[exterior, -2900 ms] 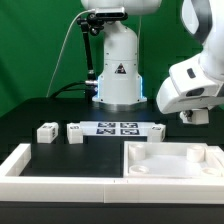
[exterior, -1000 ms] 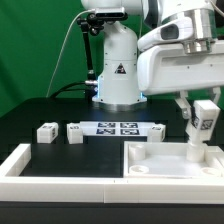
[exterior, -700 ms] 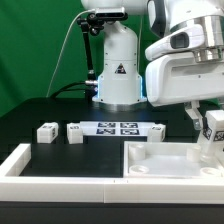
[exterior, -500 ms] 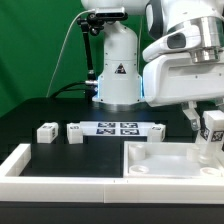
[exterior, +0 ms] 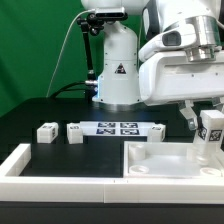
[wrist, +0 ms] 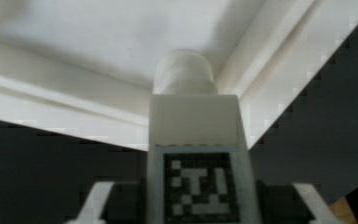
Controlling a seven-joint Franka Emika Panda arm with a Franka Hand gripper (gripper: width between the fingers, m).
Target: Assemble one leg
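Observation:
My gripper (exterior: 207,122) is shut on a leg (exterior: 208,135), a short white post with a black-and-white tag, held upright at the exterior view's right. Its lower end reaches into the far right corner of the large flat white tray-like piece (exterior: 165,160); I cannot tell whether it touches. In the wrist view the leg (wrist: 197,130) stands between the fingers of my gripper (wrist: 201,200), tag toward the camera, its rounded tip near the tray's inner corner (wrist: 247,50). Two more legs (exterior: 45,131) (exterior: 75,131) lie on the black table at the left.
The marker board (exterior: 115,128) lies at the table's middle, in front of the robot base (exterior: 118,70). Another small white part (exterior: 156,130) sits just right of it. A white raised border (exterior: 25,160) runs along the front left.
The gripper has carried the leg to the right over the tray's right corner. In the last half second it has shifted slightly left.

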